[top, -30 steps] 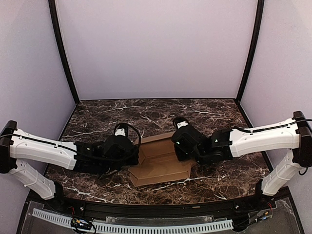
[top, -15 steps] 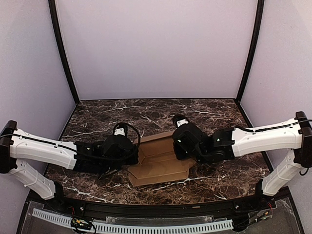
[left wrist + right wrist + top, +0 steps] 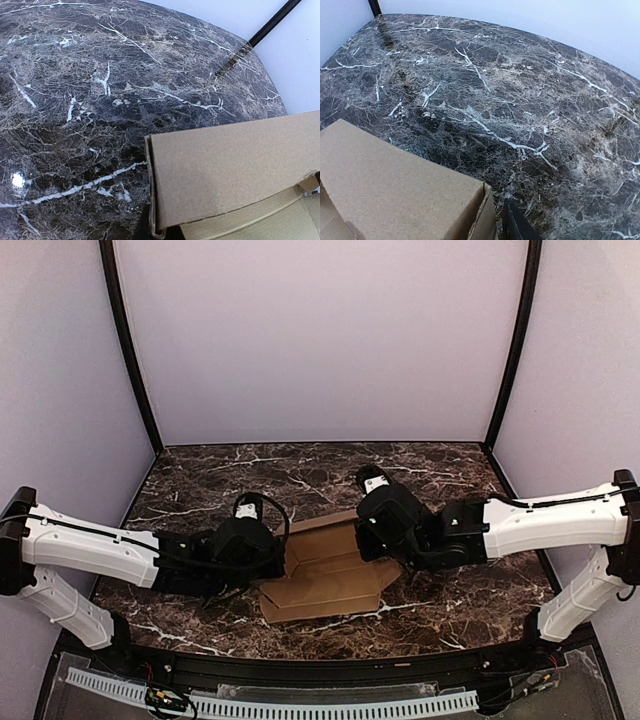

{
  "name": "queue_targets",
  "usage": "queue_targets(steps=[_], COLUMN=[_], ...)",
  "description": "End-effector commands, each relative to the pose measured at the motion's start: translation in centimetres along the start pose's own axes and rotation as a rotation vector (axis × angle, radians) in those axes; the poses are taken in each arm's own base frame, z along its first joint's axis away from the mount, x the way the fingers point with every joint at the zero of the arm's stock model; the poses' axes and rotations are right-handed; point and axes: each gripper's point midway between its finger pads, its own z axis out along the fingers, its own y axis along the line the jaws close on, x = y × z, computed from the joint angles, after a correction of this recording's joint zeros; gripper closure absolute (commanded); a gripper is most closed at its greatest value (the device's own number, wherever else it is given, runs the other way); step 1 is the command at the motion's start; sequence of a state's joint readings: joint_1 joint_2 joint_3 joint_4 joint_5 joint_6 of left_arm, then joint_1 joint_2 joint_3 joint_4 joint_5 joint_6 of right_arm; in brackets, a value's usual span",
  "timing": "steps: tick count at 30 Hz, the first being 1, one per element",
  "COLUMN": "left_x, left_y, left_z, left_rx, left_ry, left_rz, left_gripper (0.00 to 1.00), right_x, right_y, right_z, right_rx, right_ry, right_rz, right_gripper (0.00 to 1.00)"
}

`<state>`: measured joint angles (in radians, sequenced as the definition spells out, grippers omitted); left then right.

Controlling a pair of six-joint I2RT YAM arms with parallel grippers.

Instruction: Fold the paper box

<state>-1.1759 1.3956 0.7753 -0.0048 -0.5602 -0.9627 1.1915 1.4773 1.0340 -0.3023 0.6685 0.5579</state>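
The paper box (image 3: 330,578) is a brown cardboard piece lying partly folded on the marble table, between my two grippers. My left gripper (image 3: 272,558) is at its left end. In the left wrist view a folded cardboard edge (image 3: 155,200) runs down into the jaws, and the left gripper (image 3: 160,233) seems pinched on it, its fingers mostly hidden. My right gripper (image 3: 373,545) is at the box's right end. In the right wrist view one dark finger (image 3: 517,227) stands just outside the box's wall (image 3: 487,220). The other finger is hidden behind the cardboard (image 3: 395,175).
The dark marble table (image 3: 320,475) ends in purple walls at the back and both sides, with black corner posts (image 3: 130,350). A white perforated strip (image 3: 270,702) runs along the near edge below the arm bases.
My right gripper has shifted slightly toward the back. The box's near edge has slid a little to the left. My left arm has barely moved.
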Motion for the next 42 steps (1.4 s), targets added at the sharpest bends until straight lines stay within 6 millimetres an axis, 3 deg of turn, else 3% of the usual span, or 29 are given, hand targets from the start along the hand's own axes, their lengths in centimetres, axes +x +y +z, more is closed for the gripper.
queue_targets(steps=[1,4,9,30,42], left_x=[-0.1,-0.2,-0.3,-0.4,-0.3], left_y=[0.1,0.1,0.2,1.3,1.1], left_z=[-0.1,-0.1,0.0,0.4,0.6], left_rx=[-0.002,-0.005,-0.018,-0.114,-0.123], left_ry=[-0.007,-0.011,-0.018,-0.029,-0.021], left_rz=[-0.011,-0.013,-0.022,-0.073,-0.067], left_gripper=[0.99,0.99,0.99,0.99,0.99], right_x=[-0.8,-0.2,0.3,3.2,3.5], right_y=[0.4,0.6,1.2,2.5,3.6], right_z=[-0.7,-0.7,-0.8,-1.6,-1.2], right_rx=[-0.023,-0.032,-0.035,-0.016,-0.028], right_ry=[-0.017,-0.003,0.011,0.066,0.082], right_rz=[0.029,0.028,0.025,0.035,0.03], right_gripper=[0.68,0.77,0.79,0.71,0.65])
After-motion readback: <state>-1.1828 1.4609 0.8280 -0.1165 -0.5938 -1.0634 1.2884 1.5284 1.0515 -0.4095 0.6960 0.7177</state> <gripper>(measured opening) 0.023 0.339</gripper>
